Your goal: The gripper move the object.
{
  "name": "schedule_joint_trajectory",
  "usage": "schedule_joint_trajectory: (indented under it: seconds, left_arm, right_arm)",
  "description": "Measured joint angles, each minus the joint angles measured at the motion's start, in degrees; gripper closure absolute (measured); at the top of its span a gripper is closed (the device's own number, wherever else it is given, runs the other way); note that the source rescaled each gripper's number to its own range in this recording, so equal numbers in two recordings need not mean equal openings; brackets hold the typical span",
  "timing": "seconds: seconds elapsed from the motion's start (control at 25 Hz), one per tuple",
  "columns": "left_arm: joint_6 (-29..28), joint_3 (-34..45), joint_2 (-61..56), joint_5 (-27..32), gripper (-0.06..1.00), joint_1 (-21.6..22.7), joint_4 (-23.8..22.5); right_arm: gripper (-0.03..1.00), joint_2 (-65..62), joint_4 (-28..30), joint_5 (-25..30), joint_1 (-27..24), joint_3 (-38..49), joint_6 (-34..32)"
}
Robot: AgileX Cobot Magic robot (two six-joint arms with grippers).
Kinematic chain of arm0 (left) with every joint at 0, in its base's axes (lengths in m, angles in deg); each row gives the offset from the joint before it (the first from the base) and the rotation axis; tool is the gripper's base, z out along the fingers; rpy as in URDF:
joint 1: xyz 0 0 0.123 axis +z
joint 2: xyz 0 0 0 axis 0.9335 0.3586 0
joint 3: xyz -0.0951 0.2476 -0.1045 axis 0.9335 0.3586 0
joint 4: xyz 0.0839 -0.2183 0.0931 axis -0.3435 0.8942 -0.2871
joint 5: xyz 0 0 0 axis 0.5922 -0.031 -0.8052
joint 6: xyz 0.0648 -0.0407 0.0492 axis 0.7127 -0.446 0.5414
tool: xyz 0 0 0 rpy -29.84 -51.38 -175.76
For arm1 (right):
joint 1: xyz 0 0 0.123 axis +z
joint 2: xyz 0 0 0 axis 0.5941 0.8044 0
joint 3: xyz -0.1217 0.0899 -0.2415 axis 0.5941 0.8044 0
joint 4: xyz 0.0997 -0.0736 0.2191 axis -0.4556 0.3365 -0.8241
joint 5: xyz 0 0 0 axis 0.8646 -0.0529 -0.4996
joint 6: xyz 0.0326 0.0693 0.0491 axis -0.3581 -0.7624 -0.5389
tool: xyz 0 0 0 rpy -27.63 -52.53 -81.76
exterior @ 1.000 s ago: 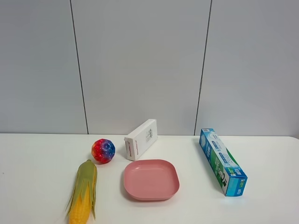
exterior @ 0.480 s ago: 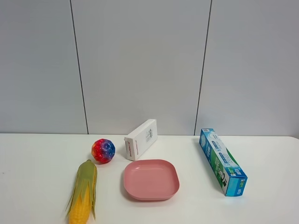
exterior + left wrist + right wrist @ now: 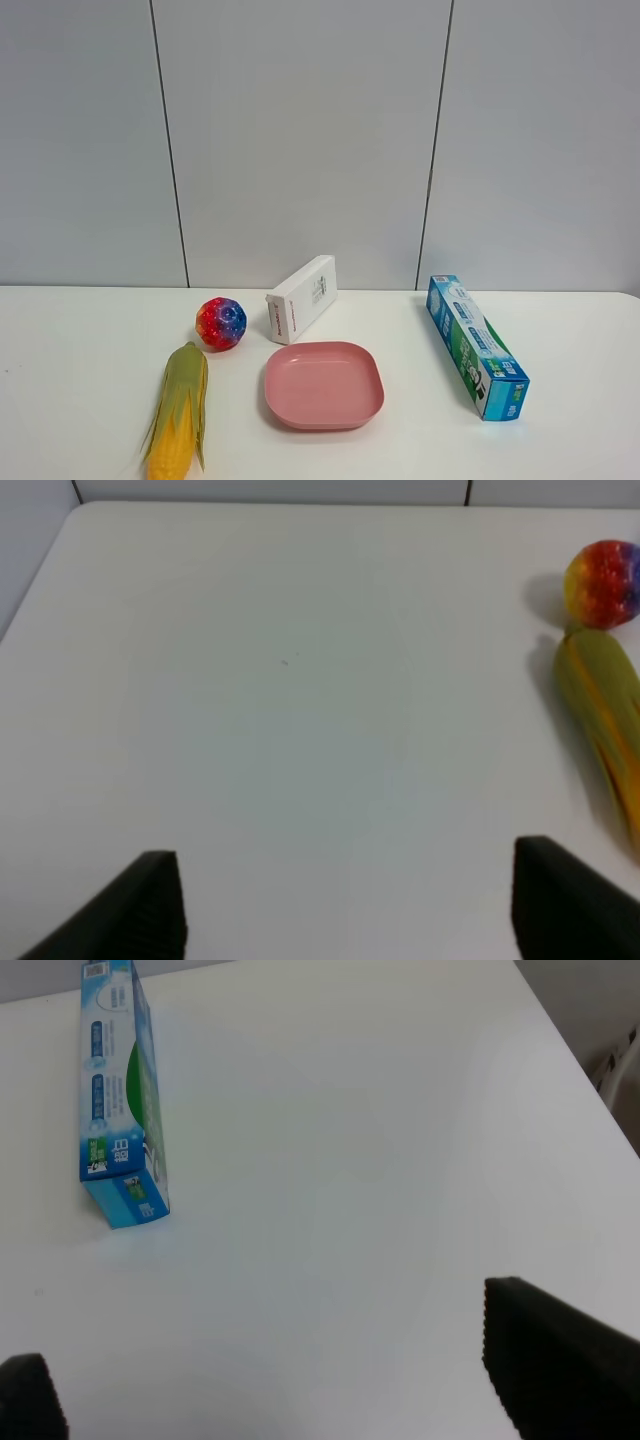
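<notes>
Your left gripper (image 3: 340,905): fingers spread wide, nothing between them, hovering over bare table (image 3: 280,680). Corn (image 3: 603,725) lies off to one side of it, well apart, no contact. Multicoloured ball (image 3: 602,583) sits just beside corn's husk end. Your right gripper (image 3: 290,1380): fingers also spread, empty, blue-green box (image 3: 120,1100) near it. High view: corn (image 3: 180,410) at table's front left, pink plate (image 3: 323,384) beside it, white box (image 3: 301,298) behind plate. Neither arm visible there.

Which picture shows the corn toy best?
The exterior high view: the corn shows nearly whole, only its lower tip cut off. The left wrist view catches just part of it at the picture's edge. The right wrist view shows none.
</notes>
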Motion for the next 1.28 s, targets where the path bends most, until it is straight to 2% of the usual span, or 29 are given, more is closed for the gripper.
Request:
schedule_joint_trajectory:
  seconds: [1.28]
  left_arm:
    - [0.0, 0.0, 0.0, 0.0, -0.06, 0.0, 0.0]
  right_arm:
    - [0.12, 0.0, 0.0, 0.0, 0.0, 0.0, 0.0]
